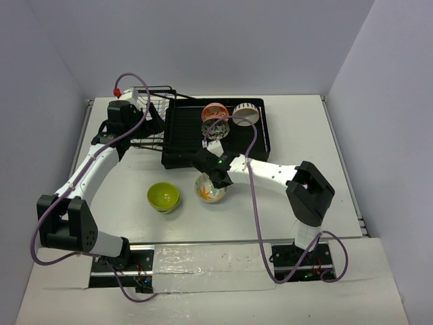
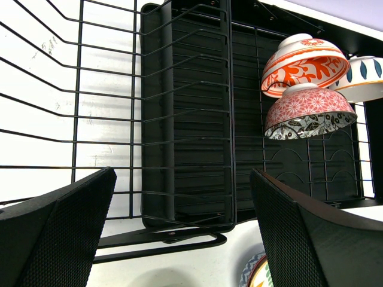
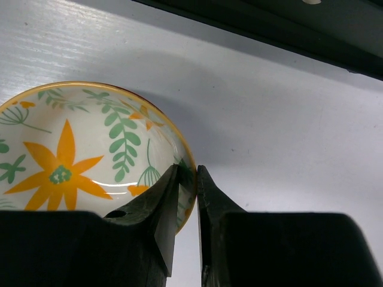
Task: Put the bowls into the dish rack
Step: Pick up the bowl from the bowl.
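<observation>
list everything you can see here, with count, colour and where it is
dish rack: one, black, far middle of the table
orange patterned bowl: one, orange and white, standing on edge in the rack's right half
pink patterned bowl: one, pink outside, black and white inside, right next to the orange one in the rack
blue-marked bowl: one, white with blue marks, in the rack beside the orange one
green bowl: one, lime, on the table in front of the rack
floral bowl: one, white with orange flowers and green leaves, right of the green bowl
table: one, white
left gripper: one, black, open, at the rack's wire end
right gripper: one, black, closed on the floral bowl's rim
</observation>
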Robot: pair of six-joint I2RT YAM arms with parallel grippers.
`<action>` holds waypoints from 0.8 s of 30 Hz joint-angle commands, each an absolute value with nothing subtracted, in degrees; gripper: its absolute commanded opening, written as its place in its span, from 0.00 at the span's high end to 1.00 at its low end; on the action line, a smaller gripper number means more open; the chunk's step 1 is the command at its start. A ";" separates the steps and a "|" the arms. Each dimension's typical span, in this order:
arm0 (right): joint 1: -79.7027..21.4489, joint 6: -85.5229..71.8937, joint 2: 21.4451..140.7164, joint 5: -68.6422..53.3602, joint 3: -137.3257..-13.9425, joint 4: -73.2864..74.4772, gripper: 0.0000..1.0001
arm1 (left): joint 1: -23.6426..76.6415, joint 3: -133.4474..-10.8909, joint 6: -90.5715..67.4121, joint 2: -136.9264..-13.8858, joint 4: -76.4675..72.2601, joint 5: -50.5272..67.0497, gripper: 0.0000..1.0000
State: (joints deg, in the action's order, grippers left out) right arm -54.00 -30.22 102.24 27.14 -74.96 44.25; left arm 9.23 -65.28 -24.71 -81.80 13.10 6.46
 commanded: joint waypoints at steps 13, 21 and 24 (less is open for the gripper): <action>-54.58 -31.90 102.22 34.45 -77.61 49.04 0.82 | 9.58 -65.57 -25.84 -82.35 14.94 8.53 0.01; -55.11 -32.26 101.87 35.51 -78.49 50.01 0.89 | 9.67 -65.30 -25.84 -82.18 14.77 8.70 0.01; -55.11 -32.26 101.87 35.68 -78.57 50.18 0.90 | 9.67 -65.39 -25.93 -82.35 14.68 8.88 0.01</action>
